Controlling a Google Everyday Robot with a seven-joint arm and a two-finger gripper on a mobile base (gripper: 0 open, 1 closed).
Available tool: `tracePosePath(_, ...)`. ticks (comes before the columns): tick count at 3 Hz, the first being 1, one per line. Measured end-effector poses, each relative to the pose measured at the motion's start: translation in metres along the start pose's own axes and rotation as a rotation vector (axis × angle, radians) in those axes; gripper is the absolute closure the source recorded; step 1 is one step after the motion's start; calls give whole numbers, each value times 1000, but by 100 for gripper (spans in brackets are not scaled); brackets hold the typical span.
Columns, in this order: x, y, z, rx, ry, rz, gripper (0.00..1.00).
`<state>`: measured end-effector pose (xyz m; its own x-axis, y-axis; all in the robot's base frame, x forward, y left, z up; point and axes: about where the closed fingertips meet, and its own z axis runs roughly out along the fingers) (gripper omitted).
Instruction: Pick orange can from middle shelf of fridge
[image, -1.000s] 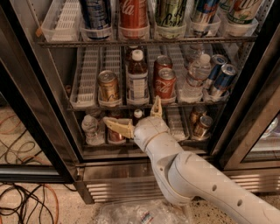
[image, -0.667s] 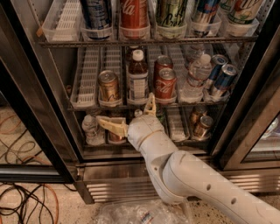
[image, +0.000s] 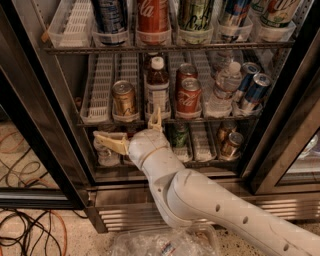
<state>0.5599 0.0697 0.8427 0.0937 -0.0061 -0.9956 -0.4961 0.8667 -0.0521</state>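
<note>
The orange can stands upright at the front of a white ribbed lane on the middle shelf of the fridge. It is left of a brown bottle. My gripper is open and empty, just below and in front of the can at the shelf's front edge. One finger points left over the lower shelf. The other finger points up beside the bottle's base. My white arm comes in from the lower right.
A brown bottle with a white cap, two red Coca-Cola cans, a water bottle and blue cans share the middle shelf. Bronze cans stand below. Cables lie on the floor, and clear plastic lies by the louvred base.
My gripper has moved left along the front of the shelves, from under the Coca-Cola cans to under the orange can. It stays open. The cans have not moved.
</note>
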Motion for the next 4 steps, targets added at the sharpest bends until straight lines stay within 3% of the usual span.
tracePosePath(2,0,0,0,0,0,0,28)
tracePosePath(4,0,0,0,0,0,0,21)
